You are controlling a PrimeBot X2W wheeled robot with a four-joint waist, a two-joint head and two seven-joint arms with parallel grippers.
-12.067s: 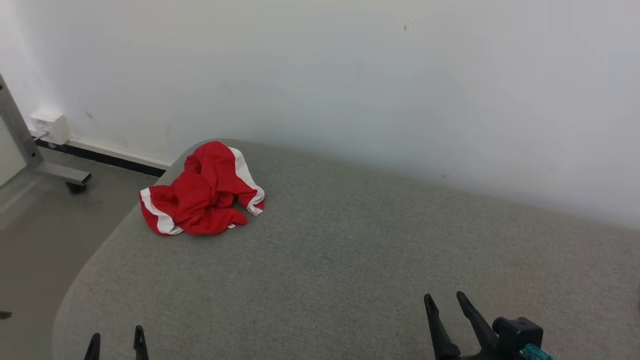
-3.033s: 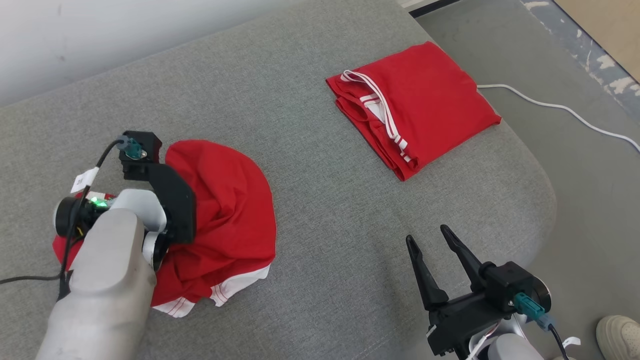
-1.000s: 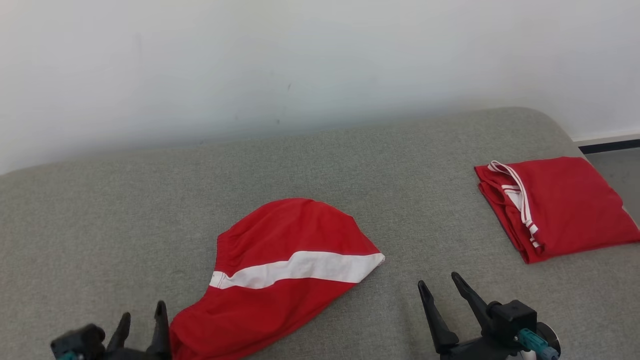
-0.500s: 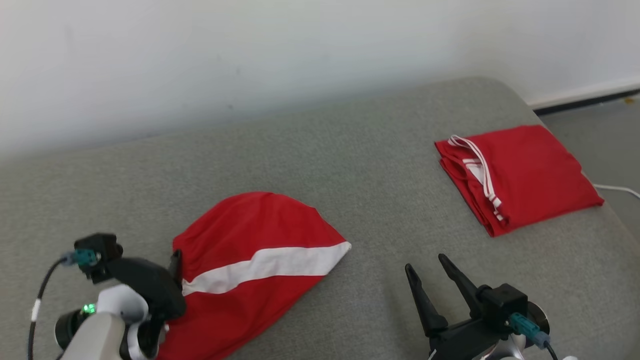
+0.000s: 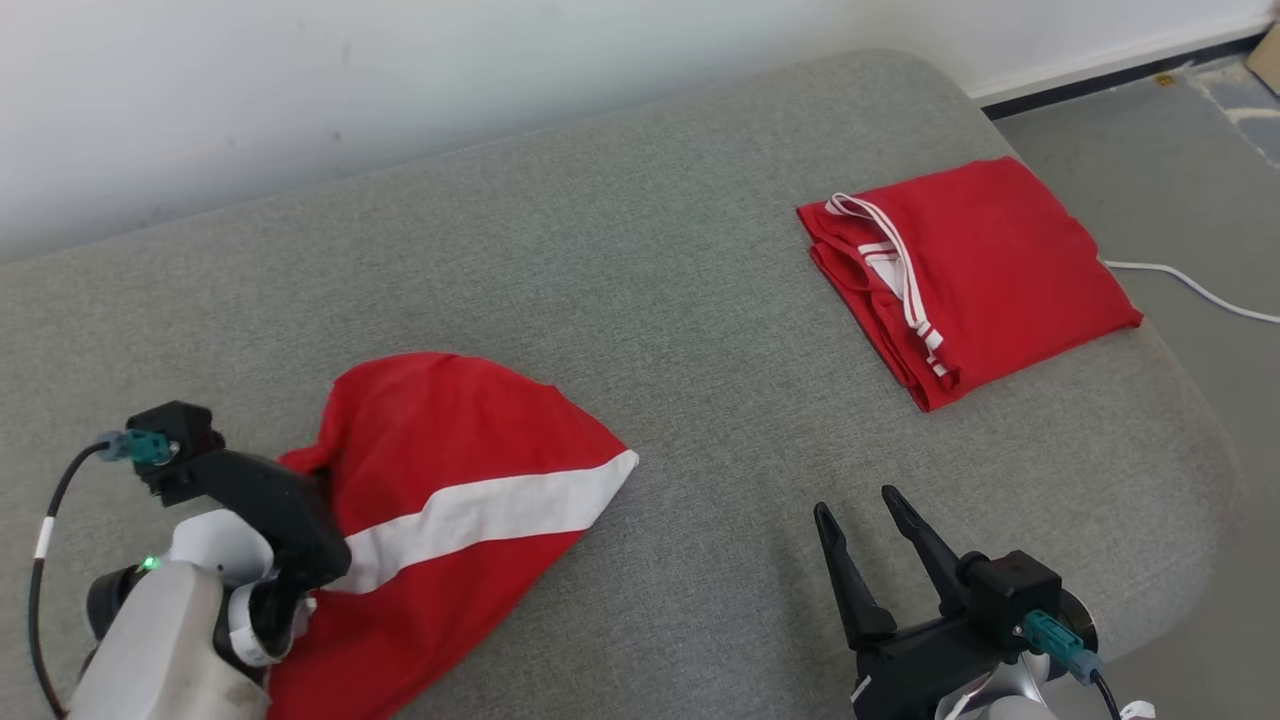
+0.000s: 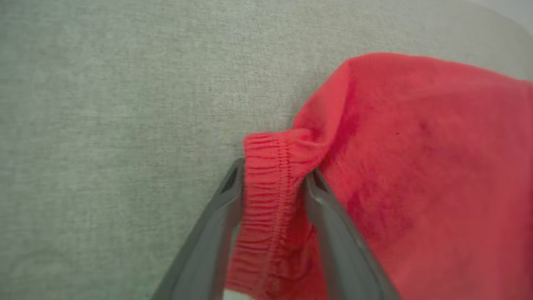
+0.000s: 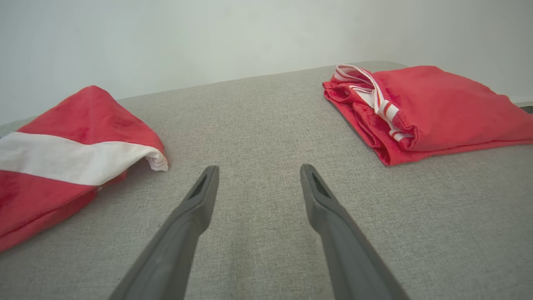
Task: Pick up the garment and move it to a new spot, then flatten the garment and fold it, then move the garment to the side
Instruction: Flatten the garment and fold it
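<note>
Head view: we see the garment [image 5: 470, 470], red w/ a white stripe, lying loose on the grey cushion [image 5: 650, 250], front-left. L gripper [image 5: 300, 490] sits at its left edge, fingertips hidden behind the wrist. R gripper [image 5: 856, 502] hovers front-right, fingers apart, nothing btw. them. A folded red garment [image 5: 980, 270] lies far right, well apart.

L wrist view: fingers [image 6: 216, 225] straddle the elastic waistband [image 6: 266, 200], both touching it; we can't tell if it's pinched.

R wrist view: R gripper [image 7: 259, 168] is spread over bare cushion, garment [image 7: 62, 158] to one side, folded red garment [image 7: 437, 108] to the other.
</note>
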